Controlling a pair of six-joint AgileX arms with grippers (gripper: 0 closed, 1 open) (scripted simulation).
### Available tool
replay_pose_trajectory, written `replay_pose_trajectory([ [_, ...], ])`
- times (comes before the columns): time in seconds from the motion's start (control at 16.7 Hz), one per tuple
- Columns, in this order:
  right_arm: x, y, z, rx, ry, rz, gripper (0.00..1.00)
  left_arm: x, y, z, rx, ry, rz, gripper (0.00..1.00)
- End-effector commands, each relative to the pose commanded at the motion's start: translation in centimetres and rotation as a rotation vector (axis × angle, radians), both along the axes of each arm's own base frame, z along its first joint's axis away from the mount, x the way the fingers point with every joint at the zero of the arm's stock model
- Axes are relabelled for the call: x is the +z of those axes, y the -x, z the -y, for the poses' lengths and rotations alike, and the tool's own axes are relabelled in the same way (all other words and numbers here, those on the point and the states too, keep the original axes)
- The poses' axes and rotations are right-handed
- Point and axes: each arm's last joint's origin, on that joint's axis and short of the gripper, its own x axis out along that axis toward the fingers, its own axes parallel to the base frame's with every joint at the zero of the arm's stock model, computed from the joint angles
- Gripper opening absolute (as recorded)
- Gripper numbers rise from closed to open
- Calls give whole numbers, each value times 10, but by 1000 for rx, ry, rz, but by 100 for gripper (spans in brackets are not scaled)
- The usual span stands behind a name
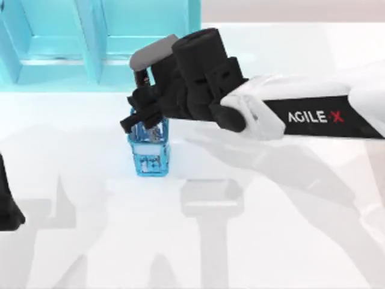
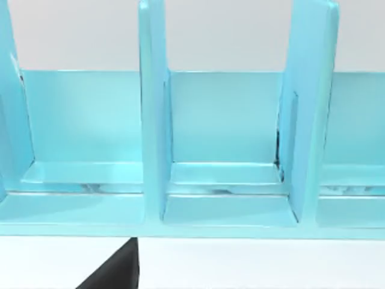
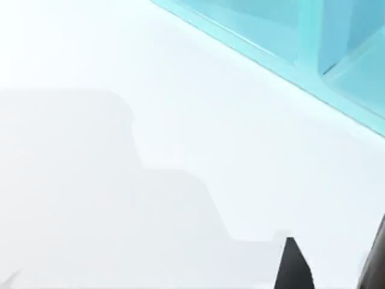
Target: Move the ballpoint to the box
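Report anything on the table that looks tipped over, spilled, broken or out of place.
Nothing stands out. The small blue holder stands upright on the white table, near the turquoise box with its straight dividers. The right gripper hangs right over the holder's top, hiding what is inside it. The left arm sits at the table's left edge.

Rendered simulation workspace, plain white table (image 1: 271, 241), flat-shaded cyan compartment box (image 2: 228, 211), featureless pale backdrop

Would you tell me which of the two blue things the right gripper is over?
The right gripper is over the small clear holder standing alone, not the large compartmented box behind.
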Motion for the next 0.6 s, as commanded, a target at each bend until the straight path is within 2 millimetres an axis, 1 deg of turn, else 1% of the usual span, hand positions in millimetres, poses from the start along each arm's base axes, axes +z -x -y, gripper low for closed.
replay_pose_trajectory([
  [0.12, 23, -5, 22, 1, 5, -8, 0, 0, 0, 0, 0, 0, 0, 100],
  [0.24, 56, -8, 50, 3, 2, -5, 0, 0, 0, 0, 0, 0, 0, 100],
  [0.42, 107, -3, 98, 4, -4, 5, 0, 0, 0, 0, 0, 0, 0, 100],
  [0.48, 119, 0, 112, 3, -5, 6, 0, 0, 0, 0, 0, 0, 0, 100],
  [0.6, 134, 4, 132, -1, -4, 6, 0, 0, 0, 0, 0, 0, 0, 100],
])
